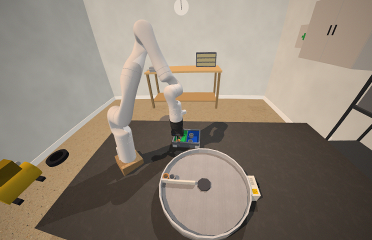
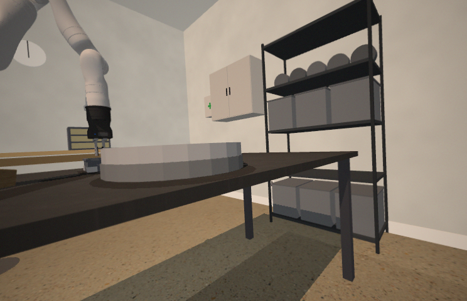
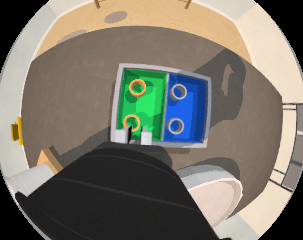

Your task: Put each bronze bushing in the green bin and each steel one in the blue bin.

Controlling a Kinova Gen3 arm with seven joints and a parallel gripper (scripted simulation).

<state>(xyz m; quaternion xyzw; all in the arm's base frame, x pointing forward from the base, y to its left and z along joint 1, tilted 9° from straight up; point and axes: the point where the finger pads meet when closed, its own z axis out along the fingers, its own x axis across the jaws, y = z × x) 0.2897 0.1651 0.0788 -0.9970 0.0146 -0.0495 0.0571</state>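
My gripper [image 1: 178, 137] [image 2: 100, 150] [image 3: 136, 132] points down over the near left part of the green bin [image 1: 184, 136] [image 3: 152, 102]. Its fingers are partly apart with nothing seen between them. One bronze bushing [image 3: 125, 122] lies in the green bin just beyond the fingertips in the wrist view, another bronze bushing [image 3: 130, 88] farther back. The blue bin [image 1: 196, 136] [image 3: 195, 110] holds two steel bushings, one at the back [image 3: 171, 92] and one nearer [image 3: 169, 126]. On the turntable [image 1: 220, 203] [image 2: 170, 159] [image 3: 216, 202], a bronze bushing [image 1: 165, 174] and a steel bushing [image 1: 172, 174] sit side by side against the pale bar [image 1: 180, 181].
The bins share a grey-walled tray with a divider, just behind the turntable's raised rim. A dark hub [image 1: 204, 184] stands at the turntable's centre. A white box [image 1: 253, 182] adjoins its right side. The arm's wooden base block [image 1: 129, 166] is left of the turntable.
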